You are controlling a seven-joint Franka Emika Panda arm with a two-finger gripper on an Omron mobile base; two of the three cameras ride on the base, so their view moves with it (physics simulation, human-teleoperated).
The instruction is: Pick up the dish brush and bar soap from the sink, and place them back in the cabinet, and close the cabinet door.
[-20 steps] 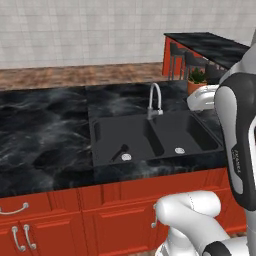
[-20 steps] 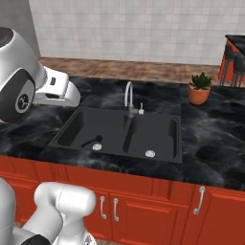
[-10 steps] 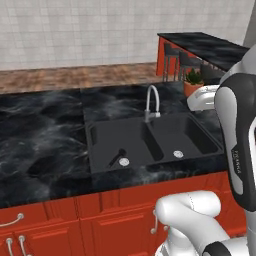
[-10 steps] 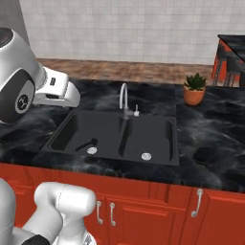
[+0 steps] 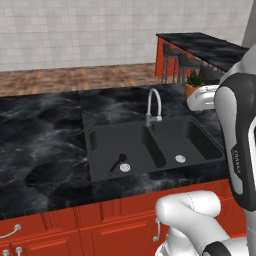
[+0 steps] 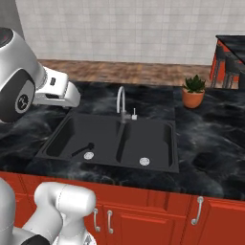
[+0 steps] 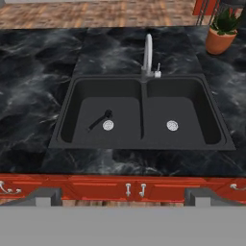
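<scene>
Black marble counter (image 7: 38, 86) holds the sink (image 7: 211, 139); gripper (image 7: 123, 194) spread wide.

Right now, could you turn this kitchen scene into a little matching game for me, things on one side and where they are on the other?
Things:
1. dish brush
2. potted plant
3. faucet
4. claw

Places:
A. behind the divider between the basins
B. raised in front of the sink, open
C. left basin, beside the drain
D. counter, right of the sink

Pairs: 1-C, 2-D, 3-A, 4-B
</scene>
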